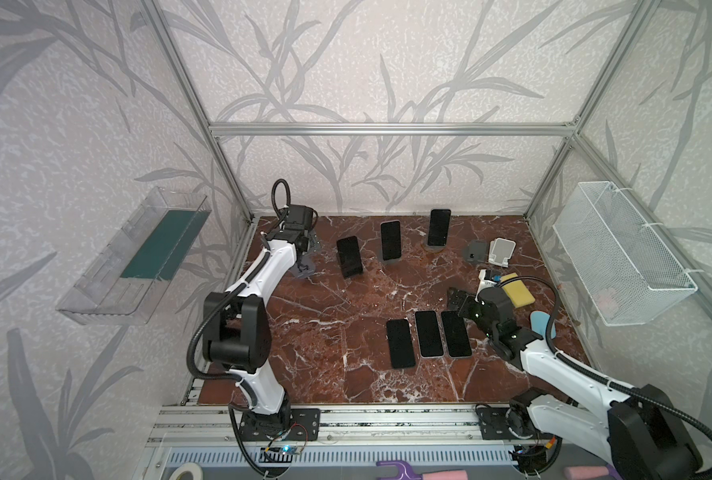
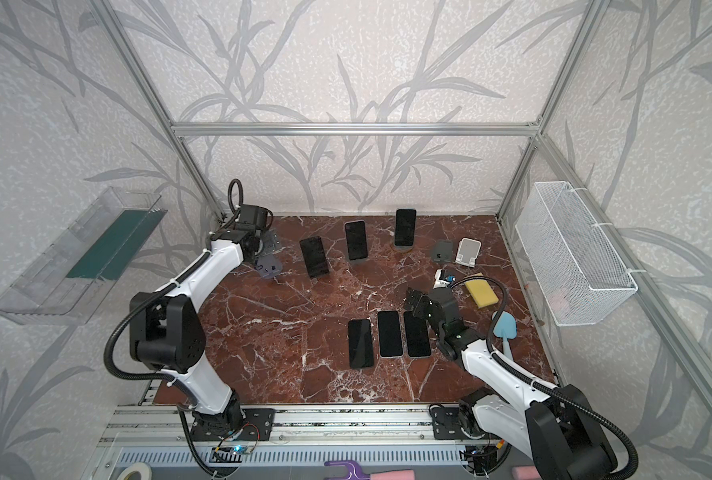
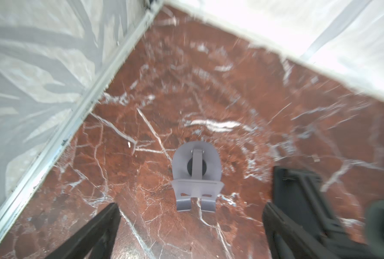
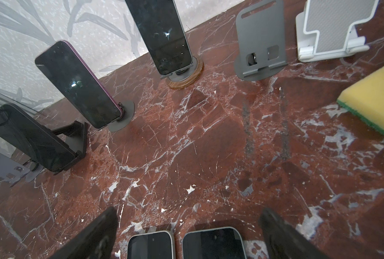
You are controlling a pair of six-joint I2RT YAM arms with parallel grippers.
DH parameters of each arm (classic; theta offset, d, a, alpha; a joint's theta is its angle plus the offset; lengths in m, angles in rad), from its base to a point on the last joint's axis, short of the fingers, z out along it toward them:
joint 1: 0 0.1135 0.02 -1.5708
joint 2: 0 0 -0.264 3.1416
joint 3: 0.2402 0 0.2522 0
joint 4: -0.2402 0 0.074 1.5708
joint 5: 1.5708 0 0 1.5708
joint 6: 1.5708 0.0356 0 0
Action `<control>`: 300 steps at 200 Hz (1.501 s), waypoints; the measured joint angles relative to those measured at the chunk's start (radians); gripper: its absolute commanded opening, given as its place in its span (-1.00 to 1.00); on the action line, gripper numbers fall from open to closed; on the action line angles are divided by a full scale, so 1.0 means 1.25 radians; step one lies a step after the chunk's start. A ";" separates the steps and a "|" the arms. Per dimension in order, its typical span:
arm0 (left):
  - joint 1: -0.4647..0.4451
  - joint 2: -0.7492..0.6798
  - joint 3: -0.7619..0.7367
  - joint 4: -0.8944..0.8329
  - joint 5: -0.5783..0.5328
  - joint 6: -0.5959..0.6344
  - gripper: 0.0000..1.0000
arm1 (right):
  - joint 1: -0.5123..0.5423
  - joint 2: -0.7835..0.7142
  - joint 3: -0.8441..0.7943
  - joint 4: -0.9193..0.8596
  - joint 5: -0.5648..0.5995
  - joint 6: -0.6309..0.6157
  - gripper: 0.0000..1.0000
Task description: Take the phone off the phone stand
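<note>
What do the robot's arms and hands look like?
The left arm and right arm have white shells with black joints. A black ribbed cable runs along each. The left hand and right hand each have two black fingers. Small green lights glow on the right wrist.

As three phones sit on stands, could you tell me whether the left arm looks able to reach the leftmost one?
Probably yes: the left gripper is open above an empty grey stand, right beside that phone, and only bare tabletop lies between them.
</note>
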 measured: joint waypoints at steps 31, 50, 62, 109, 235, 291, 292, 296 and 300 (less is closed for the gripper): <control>0.000 -0.130 -0.052 0.025 0.053 -0.001 0.98 | 0.000 0.000 0.000 0.002 -0.005 0.002 0.98; 0.000 -0.219 -0.121 0.056 0.090 -0.010 0.99 | 0.000 0.013 0.000 0.010 -0.005 0.006 0.98; 0.000 -0.276 -0.174 0.084 0.108 -0.021 0.99 | 0.000 0.032 0.000 0.018 -0.002 0.009 0.98; 0.000 -0.429 -0.304 0.179 0.140 -0.056 0.98 | 0.000 0.104 0.004 0.022 -0.001 0.029 0.98; -0.004 -0.461 -0.277 0.169 0.149 -0.127 0.98 | 0.000 0.013 -0.032 0.090 -0.017 0.042 0.95; -0.158 -0.390 -0.222 0.132 -0.009 -0.084 0.98 | 0.000 -0.024 -0.039 0.087 0.000 0.042 0.95; -0.161 -0.388 -0.220 0.131 -0.011 -0.083 0.98 | 0.000 -0.024 -0.039 0.087 0.000 0.042 0.95; -0.172 -0.375 -0.206 0.128 -0.022 -0.081 0.98 | 0.000 -0.022 -0.039 0.087 0.000 0.042 0.95; -0.181 -0.365 -0.195 0.123 -0.030 -0.078 0.98 | 0.000 -0.020 -0.039 0.087 0.000 0.042 0.95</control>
